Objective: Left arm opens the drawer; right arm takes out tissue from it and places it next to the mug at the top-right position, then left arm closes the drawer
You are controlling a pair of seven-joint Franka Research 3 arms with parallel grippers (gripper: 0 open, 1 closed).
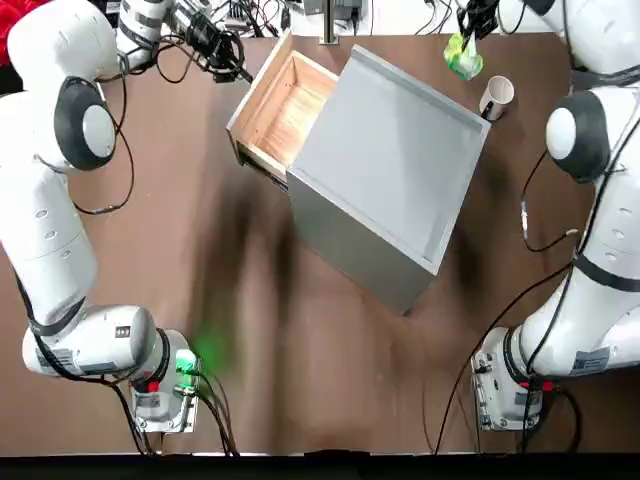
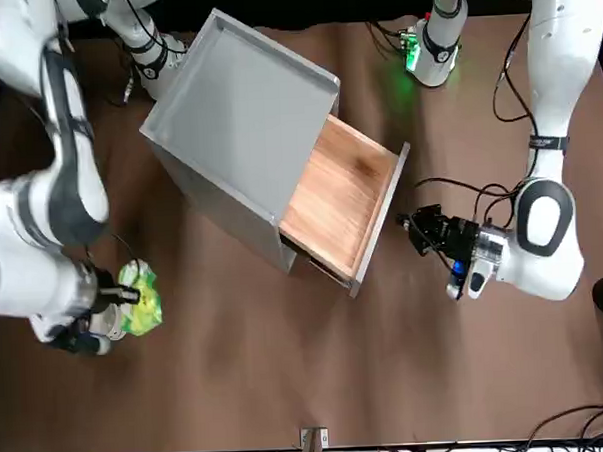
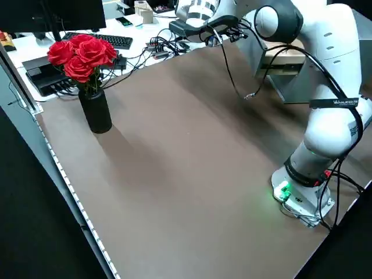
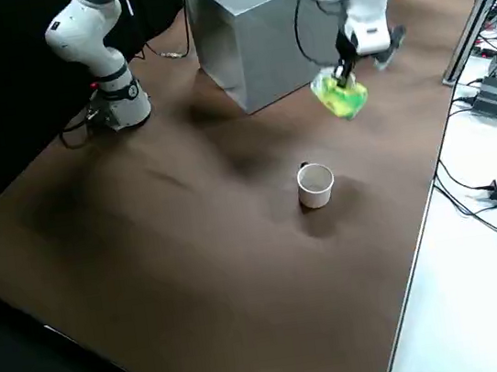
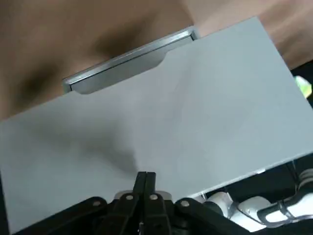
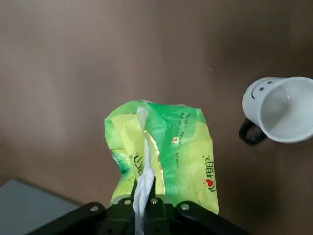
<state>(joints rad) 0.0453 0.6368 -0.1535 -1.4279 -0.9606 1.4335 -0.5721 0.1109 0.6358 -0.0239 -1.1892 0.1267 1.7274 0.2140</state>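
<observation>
Seen from overhead, with twelve o'clock at the far edge of the desk (image 1: 345, 400), the grey cabinet (image 1: 390, 150) sits turned at an angle, its drawer (image 1: 290, 105) pulled open toward ten o'clock. The left gripper (image 5: 146, 175) is just off the drawer's front panel (image 5: 186, 112), on its ten o'clock side; its jaws are closed together with nothing between them, and whether they touch the panel I cannot tell. The right gripper (image 6: 145, 183) is out past the cabinet's one o'clock corner, its jaws closed on the white strip (image 6: 143, 183) at the top of the green and yellow tissue pack (image 6: 171, 152). The tissue pack hangs from them near the mug (image 4: 315, 186), toward the mug's eleven o'clock; whether its lower end meets the desk I cannot tell. The white mug stands upright at the cabinet's two o'clock, its black handle (image 6: 252, 133) pointing to about seven.
</observation>
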